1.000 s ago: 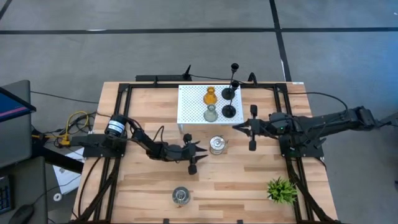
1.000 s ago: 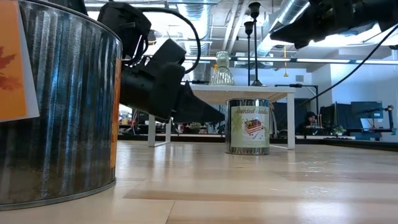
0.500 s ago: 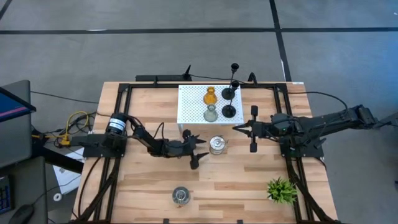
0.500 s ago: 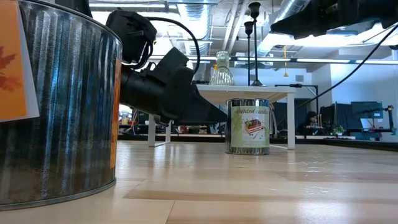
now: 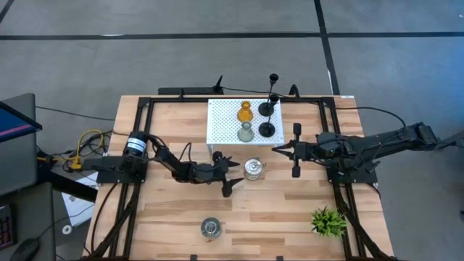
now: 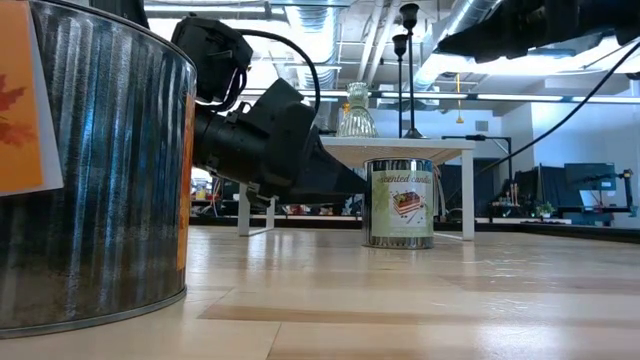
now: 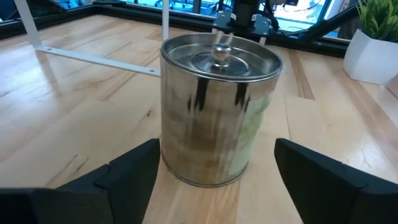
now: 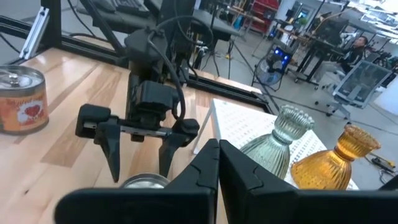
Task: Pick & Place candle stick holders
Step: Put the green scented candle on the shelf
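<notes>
As before, silvery jar (image 5: 253, 170) stands | left claw (image 5: 230, 174) now spread | right claw (image 5: 276, 149) pressed together

You have a wooden table (image 5: 283, 210) carrying a white stand (image 5: 221, 123), two silvery tins (image 5: 253, 169) (image 5: 210, 228) and a green plant (image 5: 328, 221).

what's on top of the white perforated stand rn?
On the white perforated stand: amber holder, grey-green holder, two black holders. The low view hides the amber one.
</notes>
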Available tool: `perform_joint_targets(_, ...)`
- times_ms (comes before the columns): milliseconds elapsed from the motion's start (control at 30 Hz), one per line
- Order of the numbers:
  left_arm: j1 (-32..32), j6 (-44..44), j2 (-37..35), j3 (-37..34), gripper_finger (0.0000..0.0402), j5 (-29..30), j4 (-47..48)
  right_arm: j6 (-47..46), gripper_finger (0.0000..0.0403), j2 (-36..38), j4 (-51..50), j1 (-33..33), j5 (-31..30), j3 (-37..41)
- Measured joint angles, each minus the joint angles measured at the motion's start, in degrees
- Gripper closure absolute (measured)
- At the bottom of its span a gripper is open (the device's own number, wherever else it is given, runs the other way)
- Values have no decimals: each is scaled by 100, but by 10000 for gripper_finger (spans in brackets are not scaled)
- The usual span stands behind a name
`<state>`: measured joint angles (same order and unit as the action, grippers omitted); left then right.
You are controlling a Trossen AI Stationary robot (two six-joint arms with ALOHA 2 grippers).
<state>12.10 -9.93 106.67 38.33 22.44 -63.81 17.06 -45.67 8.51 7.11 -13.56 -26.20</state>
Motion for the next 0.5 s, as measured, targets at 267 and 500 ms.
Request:
perform_joint_targets(267,2,70,0,-2,80,0,-14,-59,403,0,-33,0,0,0)
perform_joint_targets(500,-135,-170,-2,-2,76,-2,-55,-59,403,0,-35,0,0,0)
